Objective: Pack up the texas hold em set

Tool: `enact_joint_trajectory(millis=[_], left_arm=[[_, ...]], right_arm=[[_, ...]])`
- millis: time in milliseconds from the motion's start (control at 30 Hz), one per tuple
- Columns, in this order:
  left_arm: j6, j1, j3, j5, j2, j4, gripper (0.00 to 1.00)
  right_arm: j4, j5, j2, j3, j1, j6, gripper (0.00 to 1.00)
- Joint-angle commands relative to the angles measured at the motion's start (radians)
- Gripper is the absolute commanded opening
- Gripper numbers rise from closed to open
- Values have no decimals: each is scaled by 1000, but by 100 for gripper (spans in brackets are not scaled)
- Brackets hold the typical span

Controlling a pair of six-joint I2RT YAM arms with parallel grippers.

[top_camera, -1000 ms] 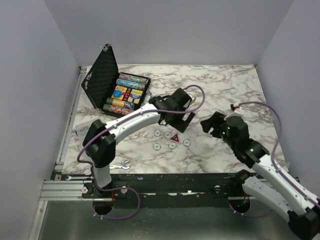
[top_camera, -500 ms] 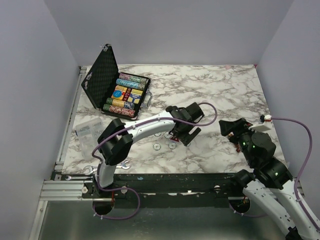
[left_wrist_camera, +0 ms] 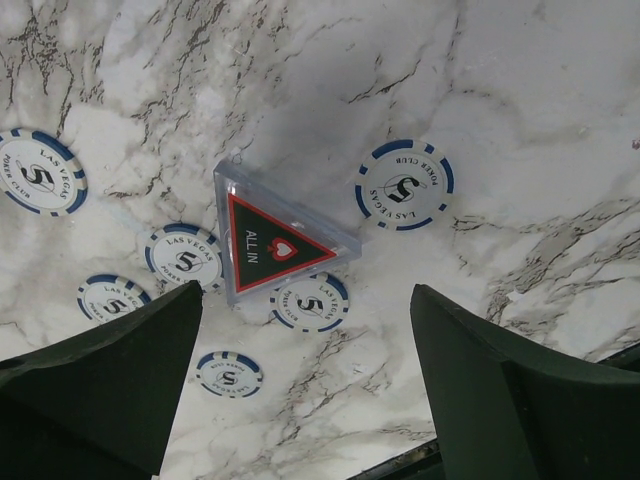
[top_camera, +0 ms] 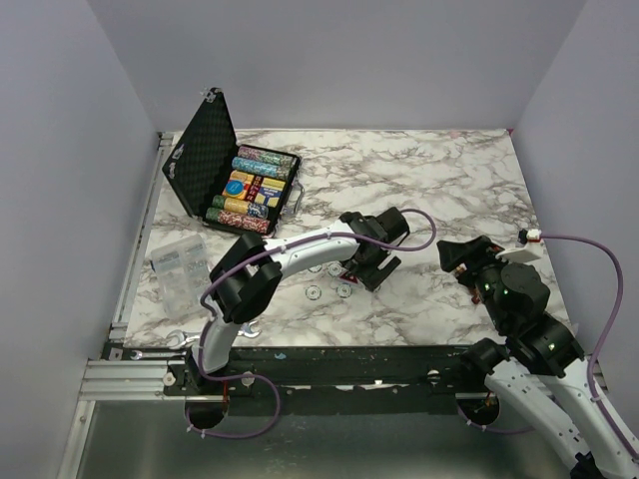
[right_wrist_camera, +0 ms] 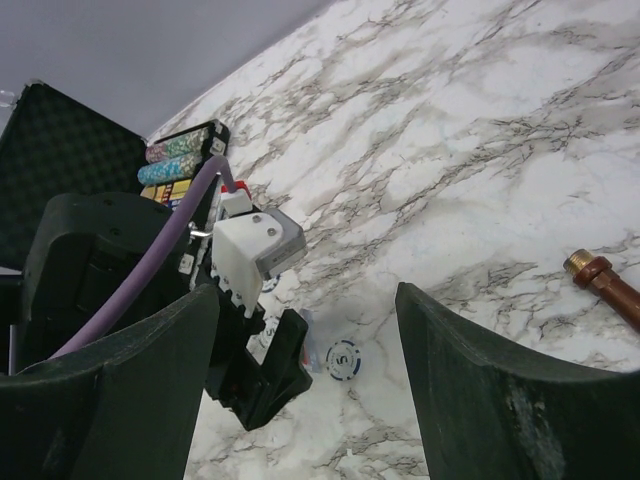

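The black case (top_camera: pixel 205 150) stands open at the back left, with rows of multicoloured chips (top_camera: pixel 262 160) and the yellow-blue card box (top_camera: pixel 250 188) inside. My left gripper (top_camera: pixel 367 267) is open and empty, low over the loose pieces. In the left wrist view (left_wrist_camera: pixel 305 345) the dark red triangle (left_wrist_camera: pixel 270 248) lies just ahead of the fingers, among several whitish chips (left_wrist_camera: pixel 403 184). Several chips (top_camera: pixel 314 292) show beside the gripper from above. My right gripper (top_camera: pixel 461 257) is open and empty, held above the table to the right, with one chip (right_wrist_camera: pixel 343 358) between its fingers' view.
A silver wrench (top_camera: pixel 185 338) lies at the front left edge. A clear plastic box (top_camera: pixel 180 264) lies at the left. A brown tap-shaped piece (right_wrist_camera: pixel 605 285) lies at the right. The left arm (top_camera: pixel 290 249) stretches across the middle.
My left gripper has moved right and nearer, over the triangle and chips. My right gripper has drawn back to the right and turned; it has held still for the last half second.
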Motion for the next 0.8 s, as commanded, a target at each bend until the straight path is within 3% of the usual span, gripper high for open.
enact_joint_trajectory(millis=[0,500,767], left_arm=[[19,-2,32,8,39,-18,85],[24,11,60,17,96,-22,86],[15,22,83,12,122,-39,81]], right_arm=[[-21,26,1,13,-1,5,75],[-16,17,-1,6,1,2,77],[-13,15,2,2,0,-1,78]])
